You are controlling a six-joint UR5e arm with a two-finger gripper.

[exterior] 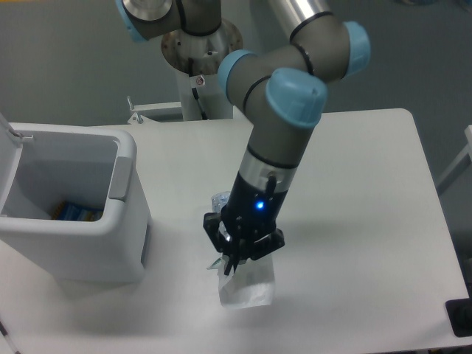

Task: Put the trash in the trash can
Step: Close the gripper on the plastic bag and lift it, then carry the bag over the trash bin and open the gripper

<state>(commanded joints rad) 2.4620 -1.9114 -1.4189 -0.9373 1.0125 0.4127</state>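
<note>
My gripper (237, 259) points down over the table's front middle and is shut on the top of the crumpled white wrapper (248, 289), which hangs just below the fingers. A clear rounded end of the bottle (220, 200) peeks out left of the wrist; the rest of it is hidden behind the arm. The white trash can (122, 173) stands at the left with its lid swung open, about a hand's width left of the gripper.
A blue item (74, 212) lies at the bottom of the can's grey inside. The arm's base column (199, 44) rises behind the table's far edge. A dark object (461, 318) sits at the front right corner.
</note>
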